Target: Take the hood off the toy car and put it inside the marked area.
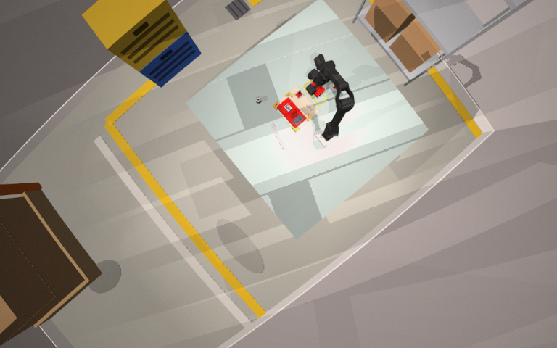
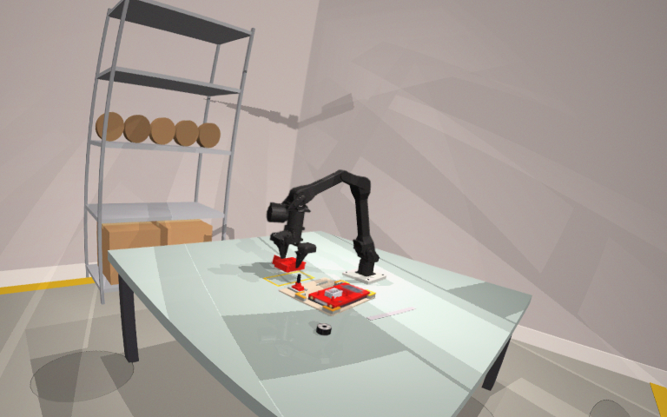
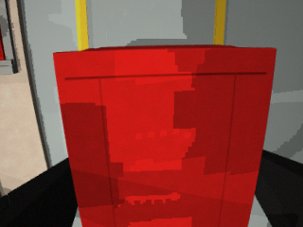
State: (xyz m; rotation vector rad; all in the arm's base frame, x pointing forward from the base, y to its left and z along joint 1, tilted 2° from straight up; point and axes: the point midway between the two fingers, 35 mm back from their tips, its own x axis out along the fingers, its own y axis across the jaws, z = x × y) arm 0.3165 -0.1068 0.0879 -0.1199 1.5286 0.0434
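Gripped across its width by the end effector [image 2: 293,254], red hood [image 2: 288,263] hanging low over the counter [image 2: 206,294], black fingers [image 2: 306,250] pressed to both its long sides. Seen from the wrist, hood [image 3: 166,151] filling most of the view, its far edge cutting across the near part of the yellow-outlined marked area [image 3: 151,7], whose side lines alone show beyond it with grey counter inside. From the exterior, marked area [image 2: 287,278] lying just near of the hood and just far-left of the tan board [image 2: 314,289] carrying the toy car [image 2: 339,294]; whether the hood touches the counter cannot be told. Small red-and-black part [image 2: 297,285] standing upright on the board's left end, near the outline's near edge. Arm base [image 2: 364,274] bolted down just right of the car. Black ring [image 2: 323,328] well apart on the near side, pale strip [image 2: 391,313] to the right. From the top, hood [image 1: 315,87] between the arm and the car [image 1: 290,112], wide bare counter far and left of the outline.
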